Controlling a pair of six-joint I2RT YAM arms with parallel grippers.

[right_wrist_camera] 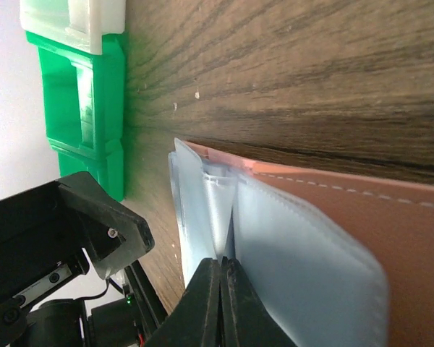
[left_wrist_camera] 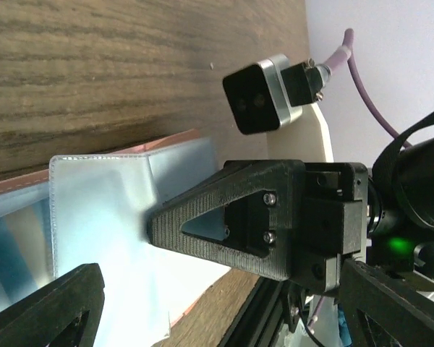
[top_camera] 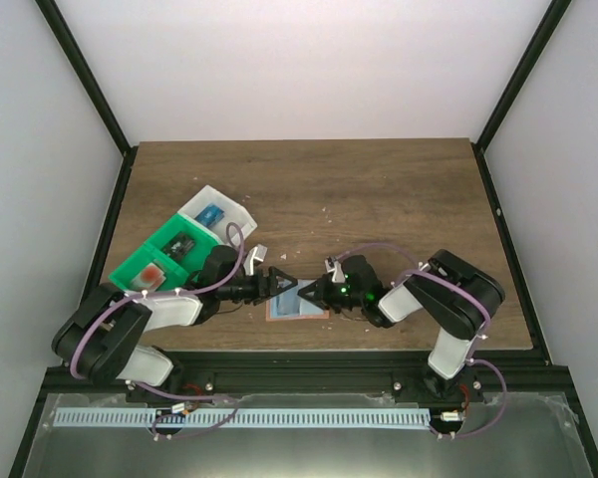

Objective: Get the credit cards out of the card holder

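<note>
The card holder (top_camera: 295, 305) lies open on the table near the front edge, light blue with salmon edging. In the right wrist view its clear blue pocket leaves (right_wrist_camera: 275, 231) stand up from the salmon cover. My right gripper (right_wrist_camera: 223, 285) is shut on one thin leaf of the holder; it also shows in the top view (top_camera: 307, 293). My left gripper (top_camera: 282, 283) is open, its fingers (left_wrist_camera: 50, 307) spread either side of the holder's raised flap (left_wrist_camera: 101, 210), holding nothing. No card shows inside the holder.
A green tray (top_camera: 130, 267) at the left holds a red and white card (top_camera: 155, 273) and a dark card (top_camera: 183, 245). A white tray (top_camera: 231, 207) behind it holds a blue card (top_camera: 211, 213). The two grippers' tips nearly meet.
</note>
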